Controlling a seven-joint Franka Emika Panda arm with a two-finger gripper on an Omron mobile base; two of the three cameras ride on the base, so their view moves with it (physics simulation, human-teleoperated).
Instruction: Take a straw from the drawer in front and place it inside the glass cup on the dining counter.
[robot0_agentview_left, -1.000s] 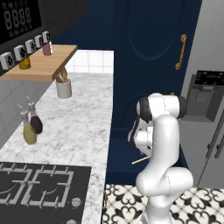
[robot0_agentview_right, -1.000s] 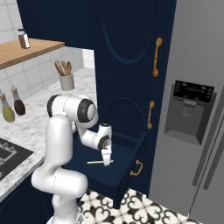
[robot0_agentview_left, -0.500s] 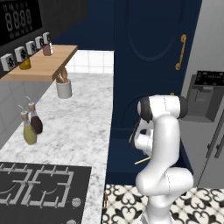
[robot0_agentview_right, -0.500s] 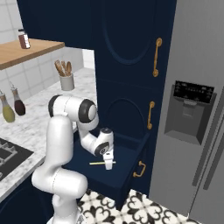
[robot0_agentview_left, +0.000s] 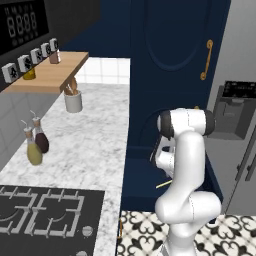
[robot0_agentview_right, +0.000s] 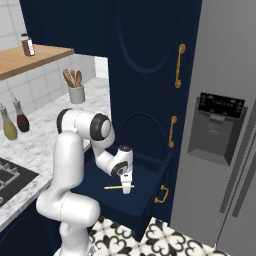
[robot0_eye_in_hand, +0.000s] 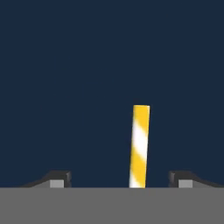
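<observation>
Gripper (robot0_agentview_right: 127, 187) shifted slightly toward the open drawer's (robot0_agentview_right: 145, 187) front since a second ago, straw (robot0_agentview_right: 114, 187) carried along.
Jaws spread wide, tips well apart either side of straw in hand view; no clear pinch, possibly touching higher up. Straw: thin, yellow-and-white spiral-striped, lying level over navy drawer interior.

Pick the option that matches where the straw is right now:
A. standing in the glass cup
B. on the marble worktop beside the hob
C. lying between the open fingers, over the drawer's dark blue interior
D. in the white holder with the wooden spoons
C: in the hand view the straw lies between the two spread fingers, against the drawer interior.
</observation>
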